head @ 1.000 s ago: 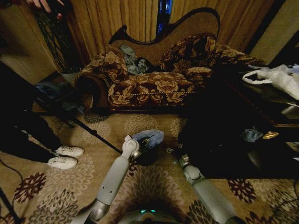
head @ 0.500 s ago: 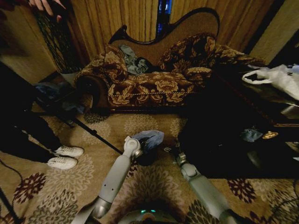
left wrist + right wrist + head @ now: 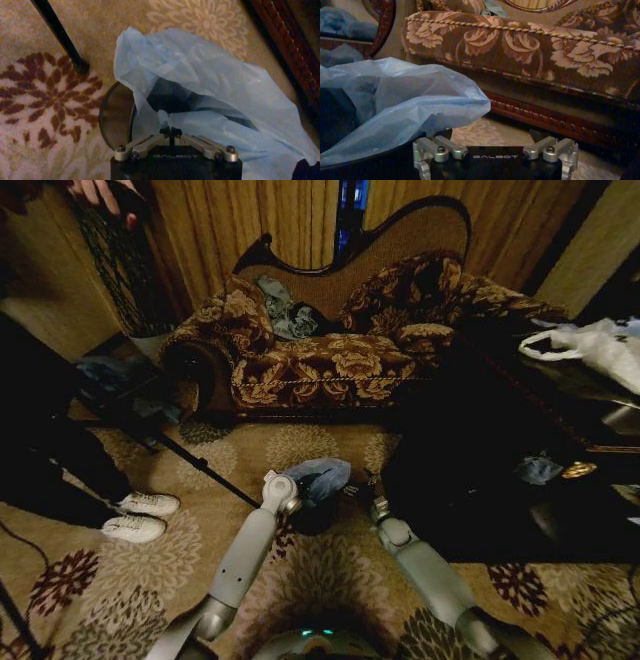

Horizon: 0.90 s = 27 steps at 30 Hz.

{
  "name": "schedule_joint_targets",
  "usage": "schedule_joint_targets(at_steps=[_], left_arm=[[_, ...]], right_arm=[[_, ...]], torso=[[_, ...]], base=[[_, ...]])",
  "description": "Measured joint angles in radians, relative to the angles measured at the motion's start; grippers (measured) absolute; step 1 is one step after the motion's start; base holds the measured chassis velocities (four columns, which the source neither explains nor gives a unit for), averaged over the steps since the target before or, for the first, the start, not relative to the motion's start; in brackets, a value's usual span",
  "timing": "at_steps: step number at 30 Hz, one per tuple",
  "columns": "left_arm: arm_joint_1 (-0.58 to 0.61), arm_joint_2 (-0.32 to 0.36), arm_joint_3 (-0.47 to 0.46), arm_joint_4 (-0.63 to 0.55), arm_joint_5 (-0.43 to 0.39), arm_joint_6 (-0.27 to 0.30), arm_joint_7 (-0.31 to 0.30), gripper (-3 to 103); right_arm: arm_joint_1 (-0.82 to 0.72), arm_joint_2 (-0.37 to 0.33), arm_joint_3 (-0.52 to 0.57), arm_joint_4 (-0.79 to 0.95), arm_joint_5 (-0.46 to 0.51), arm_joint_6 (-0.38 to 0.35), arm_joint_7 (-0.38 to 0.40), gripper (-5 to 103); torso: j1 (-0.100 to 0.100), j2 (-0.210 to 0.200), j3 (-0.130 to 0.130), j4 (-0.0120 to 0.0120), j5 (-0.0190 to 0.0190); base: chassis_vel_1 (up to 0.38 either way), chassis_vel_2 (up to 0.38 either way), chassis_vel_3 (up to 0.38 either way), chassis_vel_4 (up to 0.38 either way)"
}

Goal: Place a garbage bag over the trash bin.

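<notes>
Since a second ago your right arm has swung inward, so the right gripper (image 3: pixel 495 165) now sits just beside the trash bin (image 3: pixel 116 114) on the carpet (image 3: pixel 330 570), its fingers spread apart on nothing. Your left gripper (image 3: pixel 171 132) has just pinched together on the garbage bag (image 3: pixel 200 90), which lies bunched across the bin's mouth. The loose film trails toward the right gripper, so that arm is nearer the free edge.

The head view looks forward and down from high over the trash bin (image 3: pixel 313 518), taking in the sofa (image 3: pixel 330 350) beyond. Both wrist views sit close to the bin: the left looks down into it, the right looks level across it toward the sofa.
</notes>
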Motion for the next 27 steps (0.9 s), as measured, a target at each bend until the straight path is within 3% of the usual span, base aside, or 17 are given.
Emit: schedule_joint_targets(at_steps=[12, 16, 18, 19, 22, 25, 27], left_arm=[[-0.006, 0.02, -0.027, -0.059, -0.118, 0.011, -0.054, 0], [-0.031, 0.03, -0.037, -0.065, -0.206, 0.001, -0.144, 4], [-0.059, 0.019, -0.034, -0.043, -0.215, -0.033, -0.191, 15], [-0.059, 0.019, -0.034, -0.043, -0.215, -0.033, -0.191, 15], [-0.099, -0.002, -0.04, -0.02, -0.23, -0.066, -0.237, 32], [-0.111, -0.02, -0.043, -0.017, -0.239, -0.079, -0.261, 38], [-0.13, -0.05, -0.042, 0.009, -0.233, -0.102, -0.289, 48]], right_arm=[[-0.027, -0.003, 0.016, 0.025, -0.004, -0.002, 0.008, 100], [-0.035, -0.004, 0.024, 0.028, -0.009, 0.0, 0.008, 100], [-0.039, -0.004, 0.028, 0.028, -0.011, 0.003, 0.007, 100], [-0.039, -0.004, 0.028, 0.028, -0.011, 0.003, 0.007, 100], [-0.043, -0.005, 0.03, 0.022, -0.015, 0.007, 0.005, 100], [-0.043, -0.002, 0.03, 0.014, -0.02, 0.011, 0.003, 100], [-0.039, 0.004, 0.029, 0.004, -0.026, 0.016, 0.002, 100]], torso=[[0.0, 0.0, 0.0, -0.0002, 0.0002], [0.0, 0.0, 0.0, 0.0002, 0.0], [0.0, 0.0, 0.0, 0.0001, 0.0], [0.0, 0.0, 0.0, 0.0001, 0.0], [0.0, 0.0, 0.0, -0.0002, 0.0001], [0.0, 0.0, 0.0, 0.0, 0.0001], [0.0, 0.0, 0.0, -0.0001, 0.0001]], base=[[0.0, 0.0, 0.0, 0.0], [0.0, 0.0, 0.0, 0.0], [0.0, 0.0, 0.0, 0.0], [0.0, 0.0, 0.0, 0.0], [0.0, 0.0, 0.0, 0.0], [0.0, 0.0, 0.0, 0.0], [0.0, 0.0, 0.0, 0.0]])
